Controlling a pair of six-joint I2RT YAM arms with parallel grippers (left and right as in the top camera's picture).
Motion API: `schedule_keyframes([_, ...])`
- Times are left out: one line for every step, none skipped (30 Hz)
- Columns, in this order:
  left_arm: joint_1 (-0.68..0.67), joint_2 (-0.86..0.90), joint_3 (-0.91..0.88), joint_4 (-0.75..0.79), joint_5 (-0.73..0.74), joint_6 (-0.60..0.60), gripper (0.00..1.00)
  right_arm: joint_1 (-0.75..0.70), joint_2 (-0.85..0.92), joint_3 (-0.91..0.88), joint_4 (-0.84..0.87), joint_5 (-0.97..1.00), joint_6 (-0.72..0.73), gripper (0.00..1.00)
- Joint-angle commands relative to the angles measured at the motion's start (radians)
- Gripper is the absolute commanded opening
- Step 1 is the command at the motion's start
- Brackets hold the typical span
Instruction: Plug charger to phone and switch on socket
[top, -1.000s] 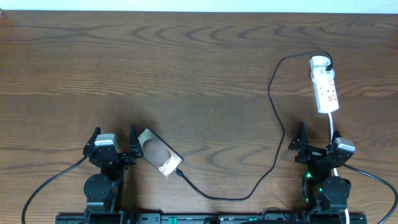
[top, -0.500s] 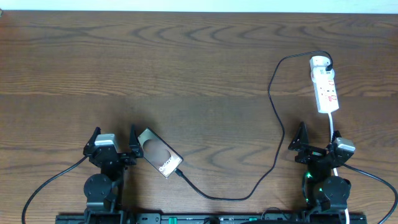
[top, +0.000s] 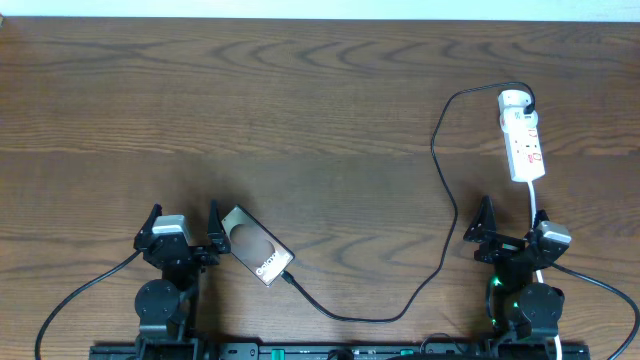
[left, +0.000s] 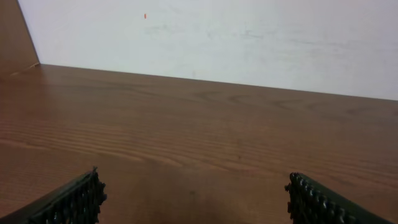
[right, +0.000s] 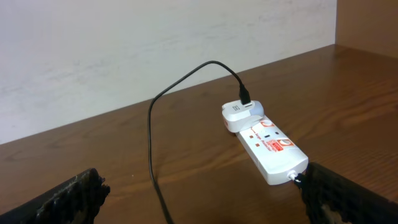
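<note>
At the near edge of the brown wooden counter (top: 320, 100), towards its left corner, the left end effector (top: 183, 220) is seen with its jaws spread wide and nothing between them. Just beside it, to the right, the slim, glossy grey-brown phone (top: 256, 246) lies flat and askew. Its near end is met by the long thin black charger cable (top: 440, 160). The tip appears to be seated, though it is too small to confirm. The cable is looped up to the elongated white power strip (right: 267, 146) with red-marked switches near the far right corner. The right end effector (top: 515, 235), at the near edge, is likewise wide open and empty. Plugging is judged done and switching is judged to remain. For that, a right fingertip would have to be pressed onto the switch.
</note>
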Motion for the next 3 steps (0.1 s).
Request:
schedule_keyframes([0.005, -0.005, -0.017, -0.044, -0.01, 0.013, 0.93, 0.011, -0.007, -0.001, -0.004, 0.005, -0.013, 0.99])
schedule_keyframes([0.005, -0.005, -0.017, -0.044, -0.01, 0.013, 0.92, 0.011, -0.007, -0.001, -0.004, 0.005, -0.013, 0.99])
schedule_keyframes([0.005, -0.005, -0.017, -0.044, -0.01, 0.013, 0.92, 0.011, -0.007, -0.001, -0.004, 0.005, -0.013, 0.99])
